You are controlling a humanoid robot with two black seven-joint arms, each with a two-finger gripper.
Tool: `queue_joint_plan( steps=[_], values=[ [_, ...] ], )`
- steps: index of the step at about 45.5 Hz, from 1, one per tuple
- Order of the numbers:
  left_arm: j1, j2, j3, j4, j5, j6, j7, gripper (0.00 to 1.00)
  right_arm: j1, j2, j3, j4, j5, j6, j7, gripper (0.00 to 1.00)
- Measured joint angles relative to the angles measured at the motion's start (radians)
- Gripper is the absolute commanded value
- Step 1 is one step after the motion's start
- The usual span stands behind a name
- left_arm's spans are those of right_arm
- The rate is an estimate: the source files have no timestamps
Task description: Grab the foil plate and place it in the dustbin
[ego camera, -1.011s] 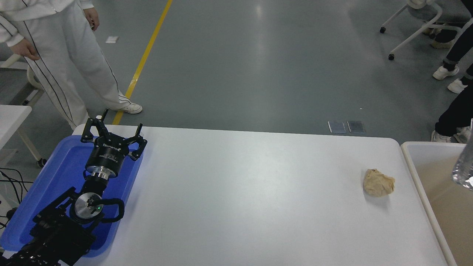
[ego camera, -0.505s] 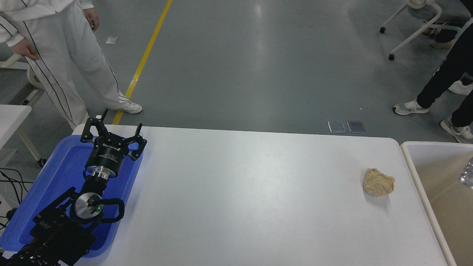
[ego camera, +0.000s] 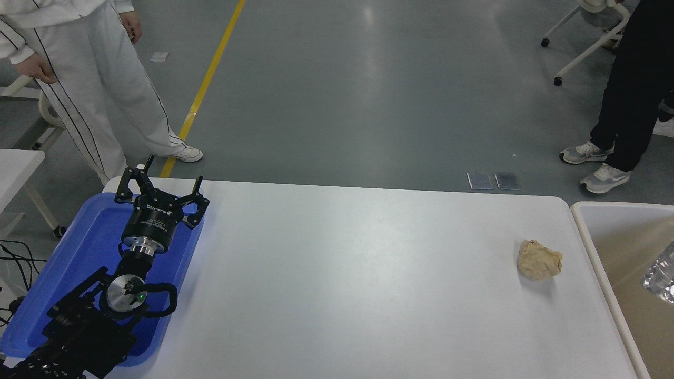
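while the shiny crinkled silver foil plate (ego camera: pixel 660 279) hung over the large cream plastic dustbin (ego camera: pixel 595 247) at the right edge, the black left gripper (ego camera: pixel 160 187) rested over the flat blue plastic tray (ego camera: pixel 79 252), fingers spread apart.

Left arm (ego camera: pixel 95 310) is all black with a looped black cable. There's a silver disc joint with a tiny green light, plus white lettering on the left gripper (ego camera: pixel 160 187).

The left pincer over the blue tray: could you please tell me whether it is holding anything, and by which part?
Nothing is held by it. The left pincer is open and empty above the blue tray; the foil plate is still held over the dustbin.
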Motion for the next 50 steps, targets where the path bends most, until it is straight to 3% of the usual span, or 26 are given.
queue_joint_plan(
  steps=[12,28,50],
  values=[
    [0.000,0.000,0.000,0.000,0.000,0.000,0.000,1.00,-0.095,0.039,0.014,-0.019,0.058,-0.152,0.000,0.00],
    [0.000,0.000,0.000,0.000,0.000,0.000,0.000,1.00,-0.247,0.113,0.100,-0.030,0.113,-0.563,-0.001,0.00],
    [0.000,0.000,0.000,0.000,0.000,0.000,0.000,1.00,-0.301,0.143,0.194,-0.033,0.136,-0.705,-0.002,0.00]
  ],
)
